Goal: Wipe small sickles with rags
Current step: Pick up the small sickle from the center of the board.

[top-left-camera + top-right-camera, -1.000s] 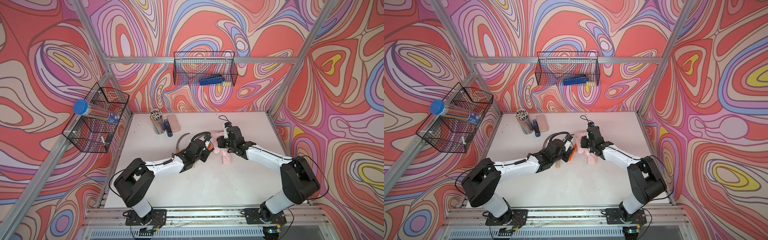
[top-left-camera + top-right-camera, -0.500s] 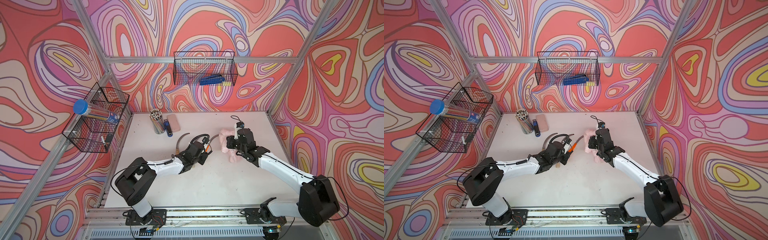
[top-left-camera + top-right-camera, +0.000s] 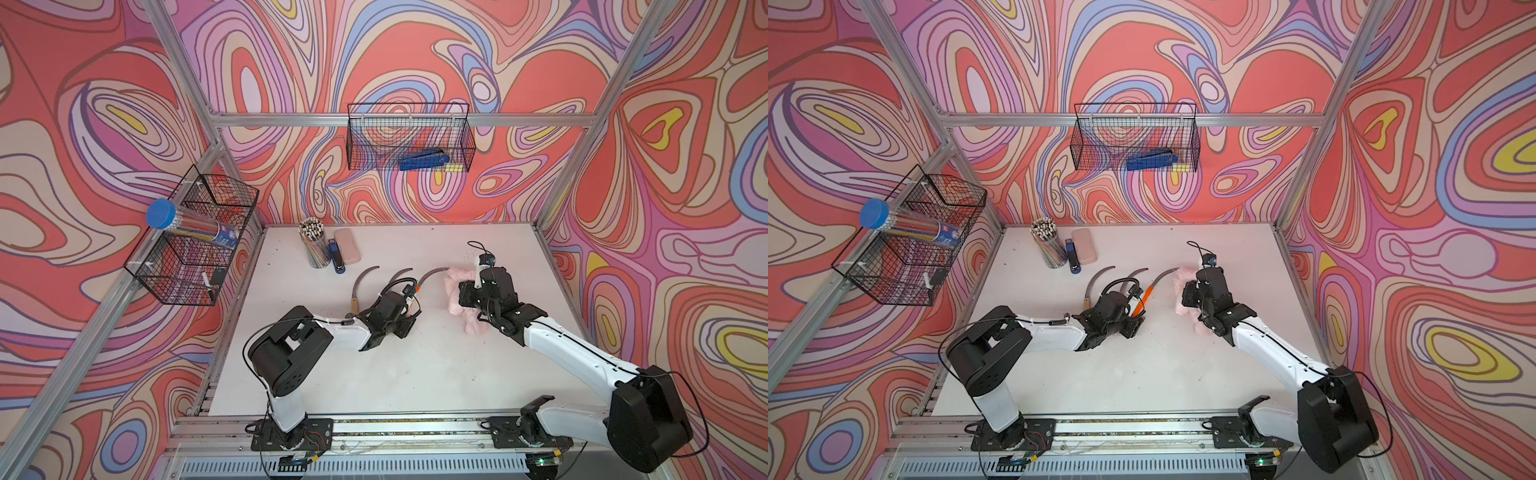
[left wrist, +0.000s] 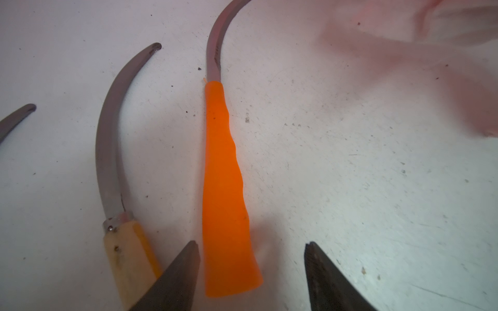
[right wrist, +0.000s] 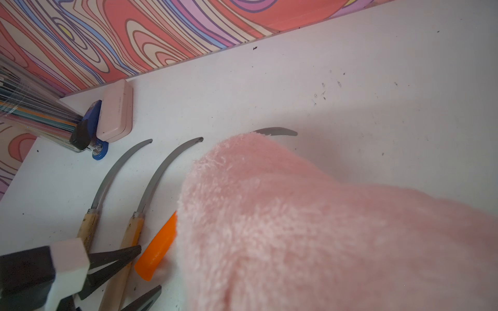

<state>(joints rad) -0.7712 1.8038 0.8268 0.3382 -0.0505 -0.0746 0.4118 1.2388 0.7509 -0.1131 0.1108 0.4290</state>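
Observation:
Three small sickles lie side by side on the white table (image 3: 415, 365). Two have wooden handles (image 4: 126, 255) and curved grey blades (image 3: 365, 277). The third has an orange handle (image 4: 223, 188) and its blade (image 3: 432, 274) curves toward the rag (image 3: 453, 284). My left gripper (image 4: 250, 245) is open, with the end of the orange handle lying between its fingers, close to one fingertip (image 4: 188, 258). My right gripper (image 3: 462, 296) is shut on the fluffy pink rag (image 5: 323, 229), which hangs over the orange sickle's blade tip (image 5: 277, 131) and hides the jaws.
At the back left of the table stand a cup of pencils (image 3: 313, 245), a blue stapler (image 3: 336, 259) and a smooth pink case (image 3: 347, 251). Wire baskets hang on the back wall (image 3: 409, 141) and the left wall (image 3: 195, 245).
My left gripper has opened and let go of the orange-handled sickle, which now lies on the table. My right arm has drawn away to the right with the rag.

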